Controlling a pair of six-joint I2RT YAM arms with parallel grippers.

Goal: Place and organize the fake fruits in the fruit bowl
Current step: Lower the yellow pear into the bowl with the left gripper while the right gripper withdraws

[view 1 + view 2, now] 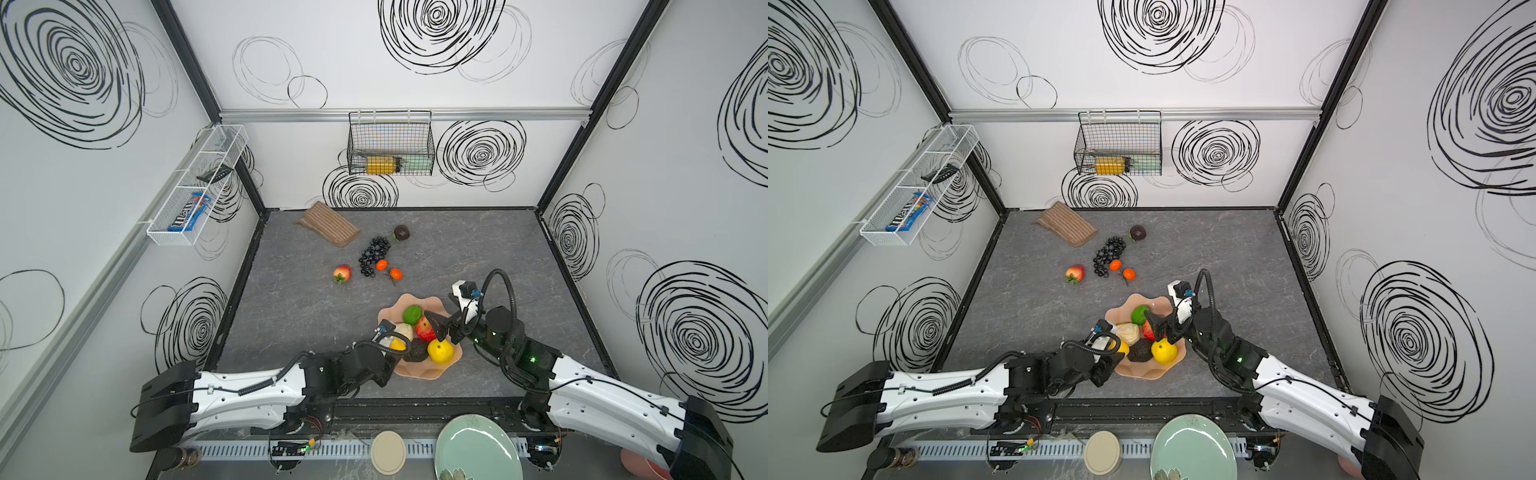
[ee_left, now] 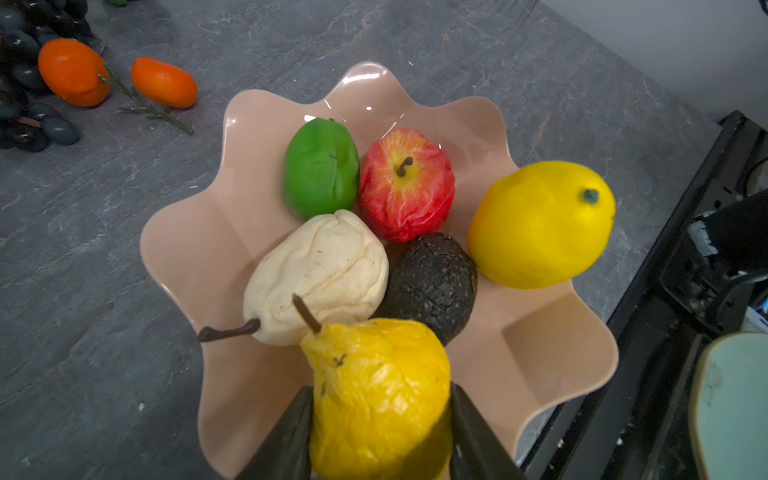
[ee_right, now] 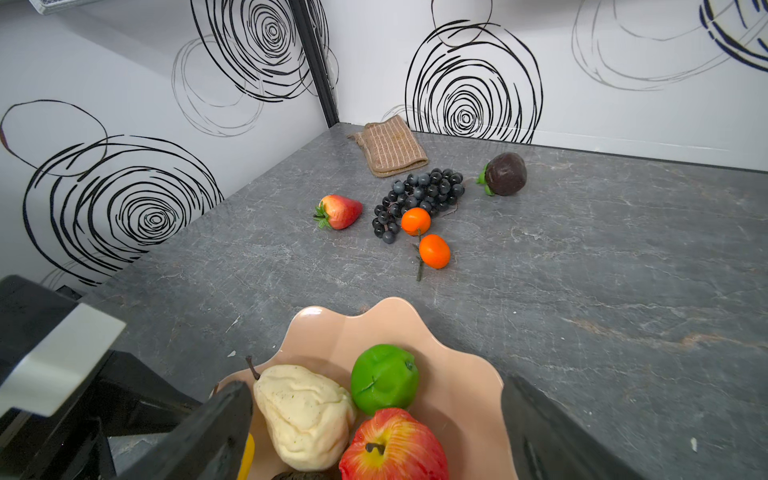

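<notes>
In both top views the fruit bowl (image 1: 424,376) sits on the counter (image 1: 519,249) close to the front edge, with both arms reaching over it. Five of the fake fruits lie inside: lime (image 1: 412,314), apple (image 1: 424,328), beige fruit (image 1: 405,331), avocado (image 1: 417,351) and lemon (image 1: 441,351). The left claw (image 1: 398,345) comes in over the near-left rim carrying the yellow pear (image 1: 397,344). The right claw (image 1: 1162,328) hangs over the bowl's right side. Well apart from the bowl, further back, lie the strawberry (image 1: 342,273), the grape bunch (image 1: 374,255), two tangerines (image 1: 381,264) on a sprig and a dark round fruit (image 1: 402,232).

In the left wrist view the fingers (image 2: 291,432) are partly closed on the pear's wide lower half, and its stem points toward the beige fruit and the avocado. The pear is over the bowl's near side. Whether it already touches the bowl I cannot tell.

In the right wrist view the right claw (image 3: 374,388) is spread wide and holds nothing — the lime and apple show below the gap.

The step in hand looks like setting the pear down. The next move calls for lowering it into the bare pocket beside the beige fruit and avocado. The jaws then open and back straight out, so the neighbours are not nudged over the low rim. After that the five pieces on the counter are left — the empty right claw seems the readier one to fetch them.
</notes>
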